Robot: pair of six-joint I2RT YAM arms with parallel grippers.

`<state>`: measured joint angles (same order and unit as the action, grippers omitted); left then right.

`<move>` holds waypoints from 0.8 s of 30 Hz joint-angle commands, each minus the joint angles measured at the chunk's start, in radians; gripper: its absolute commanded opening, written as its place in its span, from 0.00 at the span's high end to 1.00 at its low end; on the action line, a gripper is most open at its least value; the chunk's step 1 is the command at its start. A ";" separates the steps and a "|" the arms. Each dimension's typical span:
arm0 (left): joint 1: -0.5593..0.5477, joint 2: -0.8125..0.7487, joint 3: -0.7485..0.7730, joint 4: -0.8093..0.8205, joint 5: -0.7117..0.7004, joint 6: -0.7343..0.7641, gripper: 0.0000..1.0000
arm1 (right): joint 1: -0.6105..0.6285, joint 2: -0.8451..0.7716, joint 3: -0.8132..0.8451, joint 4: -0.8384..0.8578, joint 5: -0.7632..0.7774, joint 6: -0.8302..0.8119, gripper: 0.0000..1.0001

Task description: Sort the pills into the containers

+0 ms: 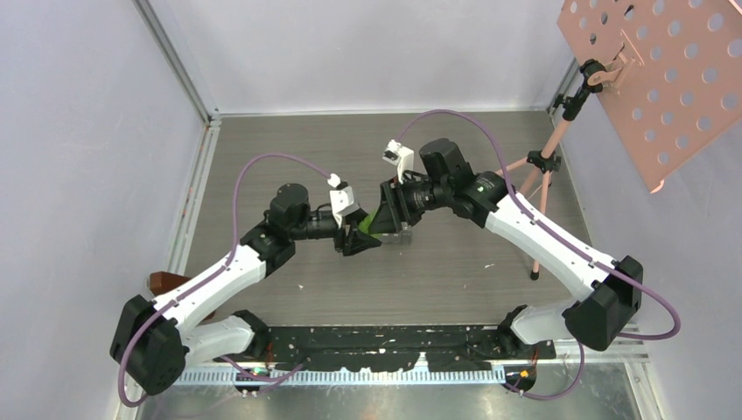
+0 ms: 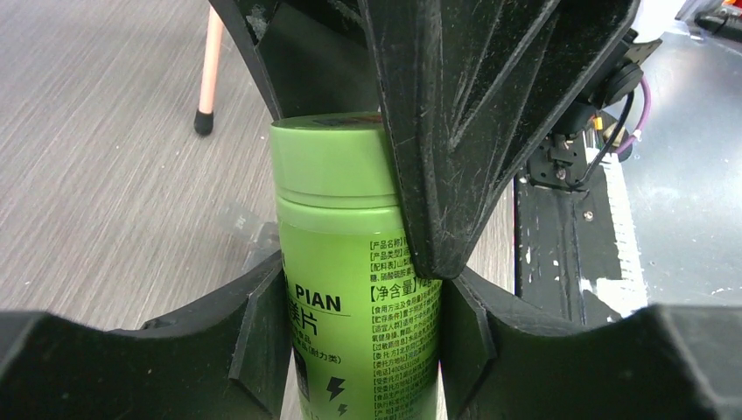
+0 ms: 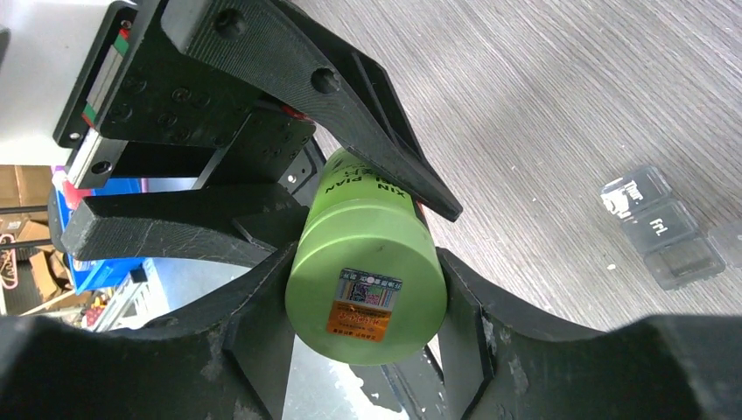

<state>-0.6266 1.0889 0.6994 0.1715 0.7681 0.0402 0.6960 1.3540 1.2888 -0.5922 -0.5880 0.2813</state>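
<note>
Both grippers meet mid-table on the green bottle (image 3: pixel 367 271): the right gripper (image 3: pixel 363 324) clamps the capped end with its sticker, and the left gripper (image 2: pixel 363 341) has its fingers against the labelled body. Beyond them on the table (image 3: pixel 560 105) lies a clear pill case (image 3: pixel 661 227), with a pink stand leg (image 2: pixel 208 70) nearby.

green bottle (image 2: pixel 354 262): base cut off by frame edge | pill case (image 3: pixel 662 229): contents too blurred to tell
</note>
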 commanded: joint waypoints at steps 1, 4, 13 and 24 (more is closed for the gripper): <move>-0.003 -0.004 0.028 -0.050 -0.018 0.073 0.96 | -0.001 -0.022 0.007 0.080 0.046 0.027 0.43; -0.003 -0.040 -0.008 -0.002 -0.090 0.091 1.00 | -0.001 -0.055 -0.034 0.131 0.106 0.032 0.13; -0.004 -0.114 -0.050 0.068 -0.225 0.248 1.00 | -0.009 -0.070 -0.056 0.215 0.166 0.230 0.12; -0.007 -0.137 -0.035 0.037 -0.309 0.337 1.00 | -0.008 -0.011 -0.046 0.224 0.095 0.318 0.50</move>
<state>-0.6285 0.9882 0.6338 0.1524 0.4988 0.3229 0.6907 1.3293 1.2190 -0.3962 -0.4549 0.5564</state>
